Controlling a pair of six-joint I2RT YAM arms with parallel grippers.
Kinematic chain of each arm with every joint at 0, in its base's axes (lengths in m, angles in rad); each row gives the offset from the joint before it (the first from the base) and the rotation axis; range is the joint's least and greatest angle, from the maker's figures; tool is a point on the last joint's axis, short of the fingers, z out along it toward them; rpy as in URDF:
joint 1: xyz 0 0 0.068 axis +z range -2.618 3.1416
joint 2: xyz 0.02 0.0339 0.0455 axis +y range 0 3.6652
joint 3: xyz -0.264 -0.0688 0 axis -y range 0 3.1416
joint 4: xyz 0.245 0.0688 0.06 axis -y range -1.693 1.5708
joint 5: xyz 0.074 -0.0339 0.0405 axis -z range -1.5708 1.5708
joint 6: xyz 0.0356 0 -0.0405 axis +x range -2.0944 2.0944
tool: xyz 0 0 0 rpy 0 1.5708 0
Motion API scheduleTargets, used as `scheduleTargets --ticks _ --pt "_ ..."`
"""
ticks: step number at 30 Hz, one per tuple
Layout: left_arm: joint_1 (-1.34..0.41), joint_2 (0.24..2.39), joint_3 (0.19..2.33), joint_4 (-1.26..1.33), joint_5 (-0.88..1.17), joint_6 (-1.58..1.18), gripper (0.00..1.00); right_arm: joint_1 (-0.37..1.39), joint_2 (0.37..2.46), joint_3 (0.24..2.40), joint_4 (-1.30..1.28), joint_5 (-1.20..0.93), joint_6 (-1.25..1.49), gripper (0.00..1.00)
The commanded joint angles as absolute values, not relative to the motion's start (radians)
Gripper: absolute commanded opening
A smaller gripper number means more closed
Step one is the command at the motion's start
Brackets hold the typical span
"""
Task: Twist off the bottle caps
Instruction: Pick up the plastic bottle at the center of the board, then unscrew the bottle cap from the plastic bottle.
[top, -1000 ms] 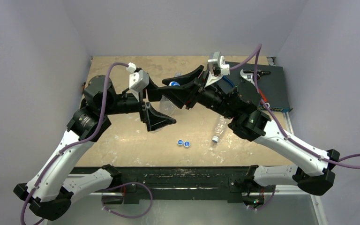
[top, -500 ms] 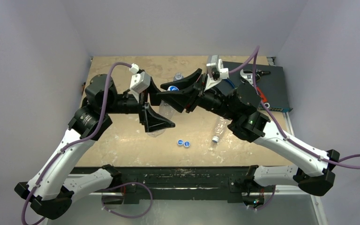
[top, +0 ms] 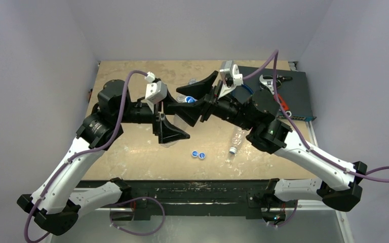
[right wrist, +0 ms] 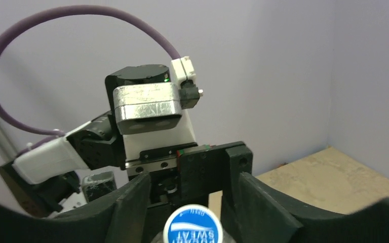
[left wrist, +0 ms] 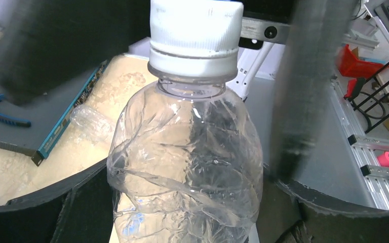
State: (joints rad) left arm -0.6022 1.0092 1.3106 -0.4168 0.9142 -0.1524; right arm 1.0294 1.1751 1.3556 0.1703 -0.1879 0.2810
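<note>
Over the desk (top: 131,152) bearing two loose blue caps (top: 195,154), left jaws clench one crinkled clear plastic bottle (left wrist: 182,167) (right jaws released).

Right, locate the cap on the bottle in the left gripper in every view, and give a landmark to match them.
Top external: cap just above centre, blue top up, where the two arms meet.
Left wrist: cap at top centre, white ribbed side, on the crinkled bottle.
Right wrist: cap at bottom centre, blue top with white print.
Shared landmark: the right gripper, its dark fingers flanking the cap in all three.
</note>
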Motion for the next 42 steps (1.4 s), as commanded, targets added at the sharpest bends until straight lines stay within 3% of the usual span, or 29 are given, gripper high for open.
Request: scheduleTargets --ticks 1,3,8,14,28,34,36,40,42 --pt "-0.604 1.012 1.336 -0.43 0.922 -0.079 0.11 1.034 1.155 1.419 0.129 -0.114 0.285 0.8" --pt "-0.604 1.007 1.338 -0.436 0.9 -0.06 0.08 1.033 1.155 1.458 0.078 -0.083 0.289 0.88" --pt "-0.604 0.993 1.337 -0.438 0.734 -0.007 0.05 1.032 1.174 1.563 -0.082 0.068 0.329 0.9" --pt "-0.604 0.987 1.335 -0.405 0.56 -0.005 0.05 1.034 1.182 1.574 -0.157 0.174 0.352 0.82" --pt "-0.604 0.986 1.327 -0.382 0.535 -0.03 0.04 1.034 1.249 1.618 -0.146 0.196 0.364 0.66" --pt "-0.604 0.985 1.324 -0.382 0.534 -0.028 0.04 1.034 1.24 1.589 -0.099 0.174 0.403 0.49" --pt "-0.604 0.985 1.321 -0.38 0.536 -0.028 0.04 1.034 1.235 1.579 -0.084 0.166 0.406 0.48" --pt "-0.604 0.986 1.318 -0.372 0.543 -0.035 0.04 1.034 1.234 1.57 -0.068 0.161 0.409 0.54" --pt "-0.604 0.988 1.319 -0.373 0.543 -0.036 0.04 1.034 1.233 1.564 -0.058 0.153 0.411 0.52"
